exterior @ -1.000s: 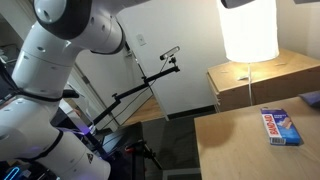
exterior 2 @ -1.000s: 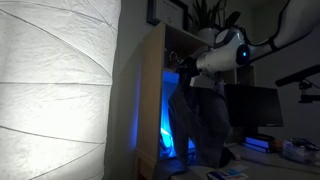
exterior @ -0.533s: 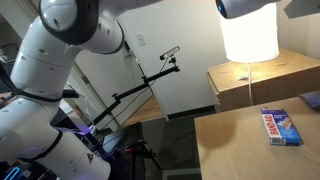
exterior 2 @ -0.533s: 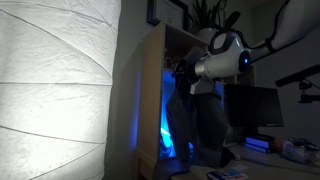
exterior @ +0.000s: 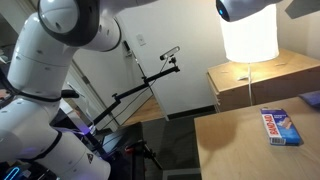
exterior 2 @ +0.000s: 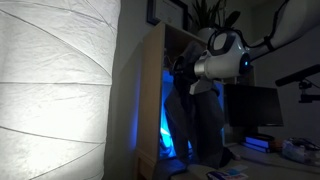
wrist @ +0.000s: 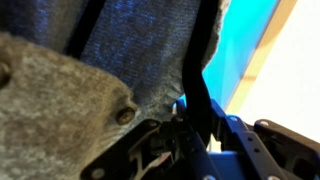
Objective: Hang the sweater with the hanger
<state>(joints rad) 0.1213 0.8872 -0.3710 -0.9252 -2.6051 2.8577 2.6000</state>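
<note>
Floppy grey-blue fleece sweater crowds the gripper, grip impossible to tell; I'd take the stiff thin dark hanger just above.

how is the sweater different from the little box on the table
The sweater is large and soft, hanging down in long folds at the open wooden cabinet; the box is small and straight-edged, lying flat on the table. The sweater is plain grey cloth in the wrist view; the box is printed blue and white. Both show some blue, the sweater's from the cabinet's light.
</note>
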